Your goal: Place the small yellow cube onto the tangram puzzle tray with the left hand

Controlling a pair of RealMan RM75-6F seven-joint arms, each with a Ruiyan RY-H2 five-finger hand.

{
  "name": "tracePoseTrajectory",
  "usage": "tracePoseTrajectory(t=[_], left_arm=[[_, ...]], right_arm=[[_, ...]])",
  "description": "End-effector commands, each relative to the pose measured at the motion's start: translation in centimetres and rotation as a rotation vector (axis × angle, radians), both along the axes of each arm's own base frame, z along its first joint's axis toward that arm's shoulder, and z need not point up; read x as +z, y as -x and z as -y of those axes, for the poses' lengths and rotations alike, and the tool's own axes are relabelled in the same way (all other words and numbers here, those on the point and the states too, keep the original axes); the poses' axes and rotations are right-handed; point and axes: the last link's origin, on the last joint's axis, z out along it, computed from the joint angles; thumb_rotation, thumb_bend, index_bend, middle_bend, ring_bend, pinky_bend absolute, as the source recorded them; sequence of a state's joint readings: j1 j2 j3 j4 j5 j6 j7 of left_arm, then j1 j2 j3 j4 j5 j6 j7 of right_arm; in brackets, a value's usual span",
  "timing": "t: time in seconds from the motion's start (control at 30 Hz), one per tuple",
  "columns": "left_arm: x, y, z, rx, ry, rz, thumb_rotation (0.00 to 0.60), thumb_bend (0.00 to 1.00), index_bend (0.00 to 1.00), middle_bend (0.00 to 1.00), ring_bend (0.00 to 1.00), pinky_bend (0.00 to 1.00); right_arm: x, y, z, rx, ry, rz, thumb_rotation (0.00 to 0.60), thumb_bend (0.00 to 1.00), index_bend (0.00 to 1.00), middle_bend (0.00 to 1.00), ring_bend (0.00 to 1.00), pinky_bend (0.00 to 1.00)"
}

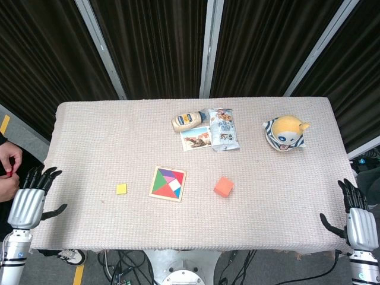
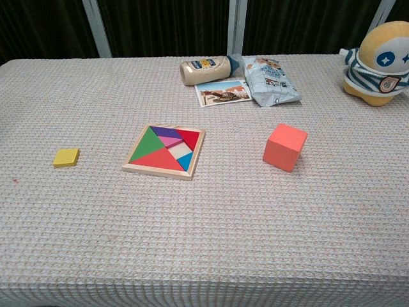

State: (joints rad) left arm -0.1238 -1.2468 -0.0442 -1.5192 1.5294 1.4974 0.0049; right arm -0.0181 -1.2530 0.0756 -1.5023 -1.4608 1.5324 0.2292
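The small yellow cube (image 1: 121, 189) (image 2: 66, 157) lies flat on the tablecloth, left of the tangram puzzle tray (image 1: 168, 183) (image 2: 165, 151), a wooden square filled with coloured pieces. My left hand (image 1: 29, 199) hangs beyond the table's left edge, fingers spread and holding nothing, well apart from the cube. My right hand (image 1: 358, 217) is off the table's right front corner, fingers apart and empty. Neither hand appears in the chest view.
An orange cube (image 1: 223, 186) (image 2: 285, 147) sits right of the tray. At the back lie a mayonnaise bottle (image 1: 187, 120), a photo card (image 1: 196, 138) and a snack bag (image 1: 224, 129). A yellow plush toy (image 1: 286, 133) stands back right. A person's hands (image 1: 8, 169) show at far left.
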Motion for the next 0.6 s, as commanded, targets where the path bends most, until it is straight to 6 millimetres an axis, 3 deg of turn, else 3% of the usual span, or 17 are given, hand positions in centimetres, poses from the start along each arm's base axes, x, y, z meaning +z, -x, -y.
tracePoseTrajectory(t=[0.03,0.6], left_arm=[[0.0,0.0,0.0,0.002,0.003,0.000,0.600,0.14,0.18,0.12,0.00,0.04],[-1.3,-0.2,-0.3,-0.006,0.059,0.012,0.600,0.14,0.18,0.12,0.00,0.04]], right_arm=[[0.1,-0.1,0.0,0.006,0.001,0.007,0.600,0.18,0.00,0.00,0.00,0.00],[0.6,0.0,0.3,0.018,0.004,0.048,0.600,0.18,0.00,0.00,0.00,0.00]])
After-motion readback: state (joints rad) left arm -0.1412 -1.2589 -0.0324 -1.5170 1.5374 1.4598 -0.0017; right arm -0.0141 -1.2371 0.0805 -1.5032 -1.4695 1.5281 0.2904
